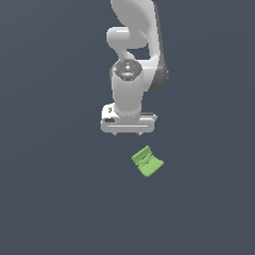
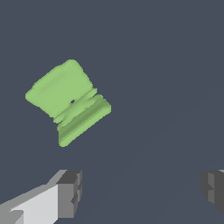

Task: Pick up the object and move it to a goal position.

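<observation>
Fingers [image 2: 70,194]: spread wide apart with nothing between them; both dark pads show in the wrist view with bare surface in the gap, a stance that suits a piece about as wide as the opening.
Gripper [image 1: 128,133]: hangs pointing straight down, its body seen from above in the exterior view; it grasps nothing.
Object [image 1: 147,161]: a light-green blocky piece lying on the dark surface, near the gripper but apart from it, offset toward the exterior view's right and lower in that frame.
Object's pose [image 2: 68,101]: turned at an angle to the line between the fingers; ridges and a groove cross its top.
Step in hand: approach, judged from the offset; the fingers would need centring over the piece and probably a wrist turn before descent.
Goal position: no marker visible in either view.
</observation>
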`<state>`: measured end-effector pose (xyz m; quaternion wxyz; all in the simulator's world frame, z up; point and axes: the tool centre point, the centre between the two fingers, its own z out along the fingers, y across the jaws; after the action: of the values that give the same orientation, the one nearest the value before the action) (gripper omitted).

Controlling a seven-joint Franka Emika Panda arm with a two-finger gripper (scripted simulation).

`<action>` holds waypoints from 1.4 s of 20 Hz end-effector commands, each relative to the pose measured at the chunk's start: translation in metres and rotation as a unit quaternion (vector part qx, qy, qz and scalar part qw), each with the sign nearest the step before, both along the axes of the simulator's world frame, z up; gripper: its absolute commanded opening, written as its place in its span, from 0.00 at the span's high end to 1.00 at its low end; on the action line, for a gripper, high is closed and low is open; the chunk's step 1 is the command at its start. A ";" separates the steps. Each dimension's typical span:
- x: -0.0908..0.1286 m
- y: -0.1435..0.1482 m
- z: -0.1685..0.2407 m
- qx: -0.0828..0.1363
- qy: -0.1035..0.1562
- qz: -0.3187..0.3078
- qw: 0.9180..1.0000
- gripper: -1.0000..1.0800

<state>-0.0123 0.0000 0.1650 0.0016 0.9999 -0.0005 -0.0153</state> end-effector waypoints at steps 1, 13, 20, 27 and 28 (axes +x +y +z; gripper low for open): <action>0.000 0.000 0.000 0.000 0.000 0.000 1.000 0.38; 0.002 0.008 -0.023 0.017 -0.016 -0.032 0.999 0.38; 0.004 0.021 -0.053 0.048 -0.039 -0.084 0.995 0.38; 0.003 0.038 -0.083 0.092 -0.067 -0.157 0.981 0.38; 0.003 0.040 -0.086 0.098 -0.070 -0.168 0.978 0.38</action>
<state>-0.0093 0.0372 0.0842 -0.0894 0.9834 -0.1499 0.0489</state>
